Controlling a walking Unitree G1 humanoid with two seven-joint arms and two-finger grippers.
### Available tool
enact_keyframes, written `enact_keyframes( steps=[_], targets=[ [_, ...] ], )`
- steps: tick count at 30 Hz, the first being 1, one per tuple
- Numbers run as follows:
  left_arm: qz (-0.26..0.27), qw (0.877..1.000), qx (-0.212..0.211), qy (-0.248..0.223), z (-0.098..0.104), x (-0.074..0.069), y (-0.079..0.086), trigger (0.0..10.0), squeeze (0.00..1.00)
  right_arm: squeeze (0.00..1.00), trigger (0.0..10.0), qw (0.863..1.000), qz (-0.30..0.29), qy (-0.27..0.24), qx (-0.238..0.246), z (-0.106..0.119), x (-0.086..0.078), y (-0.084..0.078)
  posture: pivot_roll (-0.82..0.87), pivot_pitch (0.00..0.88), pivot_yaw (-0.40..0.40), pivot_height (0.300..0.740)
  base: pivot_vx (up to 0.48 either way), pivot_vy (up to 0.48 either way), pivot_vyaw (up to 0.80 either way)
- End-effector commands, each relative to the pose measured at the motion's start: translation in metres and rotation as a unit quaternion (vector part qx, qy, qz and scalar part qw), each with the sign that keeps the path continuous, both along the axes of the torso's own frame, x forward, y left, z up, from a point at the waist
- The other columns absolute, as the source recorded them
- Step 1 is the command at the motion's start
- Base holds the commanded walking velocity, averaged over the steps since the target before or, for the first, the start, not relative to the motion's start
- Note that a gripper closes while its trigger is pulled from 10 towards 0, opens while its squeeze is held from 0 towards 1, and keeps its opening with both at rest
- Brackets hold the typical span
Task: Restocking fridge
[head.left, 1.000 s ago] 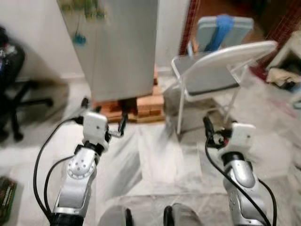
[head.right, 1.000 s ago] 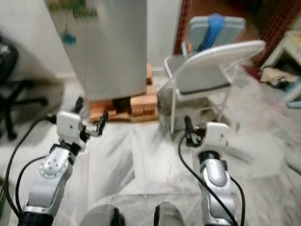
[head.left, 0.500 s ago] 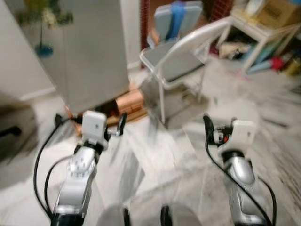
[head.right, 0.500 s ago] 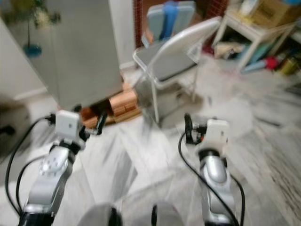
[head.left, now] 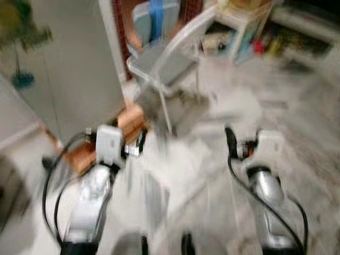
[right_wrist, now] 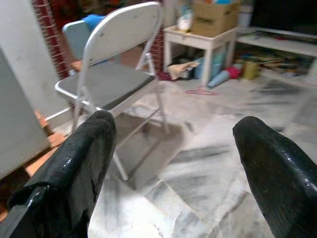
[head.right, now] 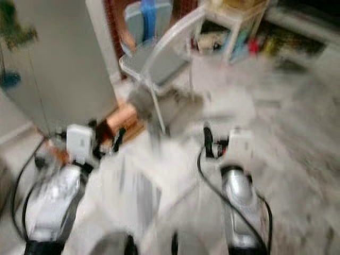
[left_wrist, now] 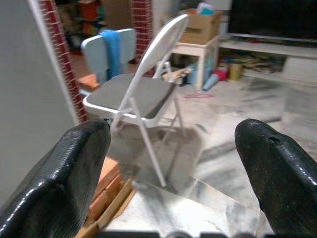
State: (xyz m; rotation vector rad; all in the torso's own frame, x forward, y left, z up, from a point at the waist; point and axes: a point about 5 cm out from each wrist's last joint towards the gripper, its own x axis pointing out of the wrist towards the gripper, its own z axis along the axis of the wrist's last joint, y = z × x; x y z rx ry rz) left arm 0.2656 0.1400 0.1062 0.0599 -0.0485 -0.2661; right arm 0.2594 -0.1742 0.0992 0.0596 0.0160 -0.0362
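The grey fridge [head.left: 69, 79] stands shut at the left, raised on wooden blocks [head.left: 127, 119]. Both eye views are blurred by motion. My left gripper [head.left: 116, 137] is held out low in front of me, short of the fridge's base, open and empty. In its wrist view the two black fingers [left_wrist: 59, 178] stand wide apart, with a white folding chair beyond them. My right gripper [head.left: 252, 143] hangs over the marble floor to the right, also open with nothing in it. Its fingers [right_wrist: 74, 168] frame a white folding chair [right_wrist: 106, 79].
The white folding chair [head.left: 164, 64] stands just right of the fridge, with a pale blue chair [left_wrist: 109, 49] draped in blue cloth behind it. A white side table [right_wrist: 203, 37] with boxes and clutter sits at the back right. Marble floor [head.left: 212, 175] lies ahead.
The camera has swung to the right with growing blur, so the fridge and chair have slid left in the picture. Both arms keep the same pose, grippers still open.
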Motion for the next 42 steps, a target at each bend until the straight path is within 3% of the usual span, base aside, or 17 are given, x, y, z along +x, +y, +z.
enact_keyframes(
  steps=[1,12,15,22,26,33,42],
  targets=[
    [0.012,1.0,0.004,0.006,-0.001,-0.001,0.008,10.0,0.0,0.0,10.0,1.0,0.01,-0.006,0.004,0.002,0.001,0.007,0.0,0.122,0.001,0.74,0.0,0.48,-0.8],
    [0.03,1.0,0.006,0.006,-0.001,0.002,0.012,10.0,0.0,0.0,10.0,0.999,0.032,0.001,0.017,-0.001,0.001,0.013,0.02,0.122,-0.005,0.74,0.0,0.48,-0.07],
    [0.034,0.999,0.005,0.005,0.0,0.004,0.014,10.0,0.0,0.0,10.0,0.998,0.059,-0.008,-0.01,0.002,0.002,0.018,0.02,0.124,-0.007,0.74,0.0,0.48,0.0],
    [0.038,0.999,0.008,-0.013,0.012,0.01,0.019,10.0,0.0,0.0,10.0,0.998,0.062,-0.02,0.003,0.009,0.005,0.023,0.04,0.143,-0.009,0.74,0.0,0.48,0.79],
    [0.039,0.999,0.013,-0.008,0.009,0.008,0.023,10.0,0.0,0.0,10.0,0.998,0.051,-0.019,0.02,0.007,0.005,0.025,0.05,0.143,-0.007,0.74,0.0,0.478,0.39],
    [0.024,1.0,-0.004,0.009,0.002,0.002,0.011,10.0,0.0,0.0,10.0,0.999,0.034,-0.007,-0.002,0.003,0.006,0.019,0.04,0.14,-0.015,0.74,0.192,0.406,0.0],
    [0.004,1.0,0.003,0.016,-0.004,-0.004,0.004,10.0,0.0,0.0,10.0,0.999,0.037,-0.011,0.012,0.006,0.009,0.018,0.04,0.135,-0.025,0.74,0.337,0.338,0.0]
  ],
)
